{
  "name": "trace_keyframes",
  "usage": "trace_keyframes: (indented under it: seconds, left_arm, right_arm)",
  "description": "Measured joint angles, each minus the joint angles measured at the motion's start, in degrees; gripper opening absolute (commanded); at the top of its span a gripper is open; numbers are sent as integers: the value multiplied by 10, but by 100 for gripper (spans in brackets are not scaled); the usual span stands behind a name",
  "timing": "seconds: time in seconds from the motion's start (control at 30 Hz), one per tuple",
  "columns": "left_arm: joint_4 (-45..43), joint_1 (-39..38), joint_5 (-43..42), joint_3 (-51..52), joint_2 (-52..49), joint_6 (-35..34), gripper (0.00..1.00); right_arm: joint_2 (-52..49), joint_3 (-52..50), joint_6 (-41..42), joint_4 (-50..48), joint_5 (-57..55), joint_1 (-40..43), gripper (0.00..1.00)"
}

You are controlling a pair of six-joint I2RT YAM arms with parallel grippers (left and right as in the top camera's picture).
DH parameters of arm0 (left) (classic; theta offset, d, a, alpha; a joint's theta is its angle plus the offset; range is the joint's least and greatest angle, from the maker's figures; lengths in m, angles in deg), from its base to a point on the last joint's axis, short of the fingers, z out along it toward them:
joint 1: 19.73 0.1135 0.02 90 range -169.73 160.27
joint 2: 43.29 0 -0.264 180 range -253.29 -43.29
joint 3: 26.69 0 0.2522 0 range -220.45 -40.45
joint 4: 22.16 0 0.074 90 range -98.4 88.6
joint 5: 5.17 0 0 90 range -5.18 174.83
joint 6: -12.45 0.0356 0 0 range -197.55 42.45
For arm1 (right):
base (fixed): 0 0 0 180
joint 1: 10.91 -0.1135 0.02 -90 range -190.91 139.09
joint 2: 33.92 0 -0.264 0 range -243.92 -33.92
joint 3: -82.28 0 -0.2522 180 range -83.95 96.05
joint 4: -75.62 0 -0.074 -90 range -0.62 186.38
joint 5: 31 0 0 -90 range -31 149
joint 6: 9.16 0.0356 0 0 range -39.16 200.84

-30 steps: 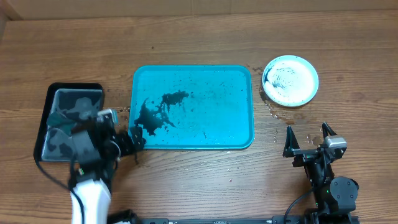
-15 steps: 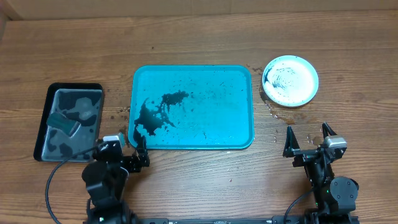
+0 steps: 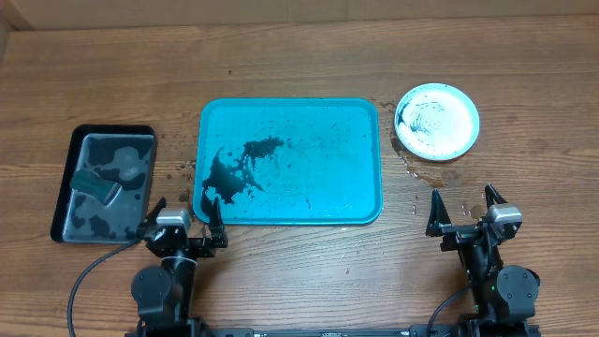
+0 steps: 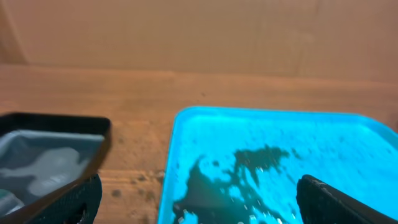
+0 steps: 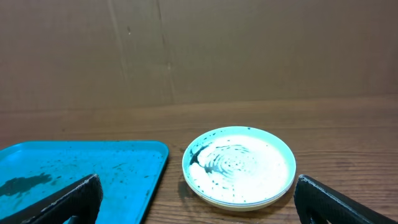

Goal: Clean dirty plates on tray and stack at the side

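The plates (image 3: 436,122) sit stacked on the table (image 3: 524,56) just right of the turquoise tray (image 3: 290,159), which holds only black smears. The left gripper (image 3: 182,208) and right gripper (image 3: 461,201) rest at the near edge, jaws wide apart and empty, and the sponge (image 3: 94,184) lies in the black tray (image 3: 112,128), so the work looks finished

- No text, label, brand, number or sign could be read in any of the views.
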Motion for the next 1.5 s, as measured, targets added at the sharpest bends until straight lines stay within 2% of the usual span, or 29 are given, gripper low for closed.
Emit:
trace_keyframes:
  seconds: [0.33, 0.7, 1.0, 1.27, 1.5]
  left_arm:
    - [-16, -14, 88, 13, 28, -64, 100]
    - [-28, -90, 89, 15, 28, 17, 100]
    - [-69, -90, 89, 16, 28, 31, 100]
    - [-20, -81, 88, 16, 28, 33, 100]
    - [-16, -58, 84, 16, 28, 33, 100]
  right_arm:
    - [0, 0, 0, 0, 0, 0, 100]
    - [0, 0, 0, 0, 0, 0, 100]
    - [0, 0, 0, 0, 0, 0, 100]
    - [0, 0, 0, 0, 0, 0, 100]
    - [0, 0, 0, 0, 0, 0, 100]
